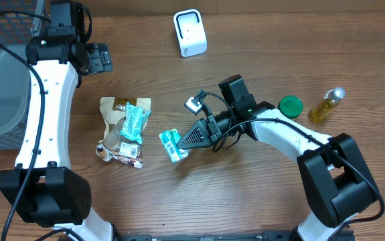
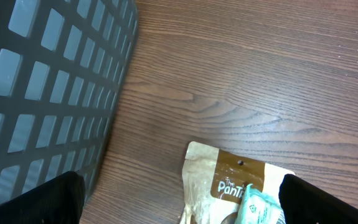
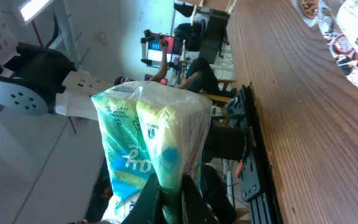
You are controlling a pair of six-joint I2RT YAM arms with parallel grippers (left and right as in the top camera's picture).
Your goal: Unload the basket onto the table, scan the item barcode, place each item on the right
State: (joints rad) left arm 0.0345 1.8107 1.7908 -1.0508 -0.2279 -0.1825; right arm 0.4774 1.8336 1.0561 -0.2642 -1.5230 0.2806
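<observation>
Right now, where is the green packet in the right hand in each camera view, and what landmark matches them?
Overhead: green packet just below centre, pinched by the right hand.
Left wrist: not in it; the teal packet at the bottom edge is another one.
Right wrist: left of centre, standing above the hand.
Landmark: the snack-bag pile, centre-left overhead, bottom edge left wrist, top-right corner right wrist.

Hard to see
The brown pouch (image 2: 222, 180) is cut off at the bottom of the left wrist view, and the print on the green packet (image 1: 171, 144) is too small to read
</observation>
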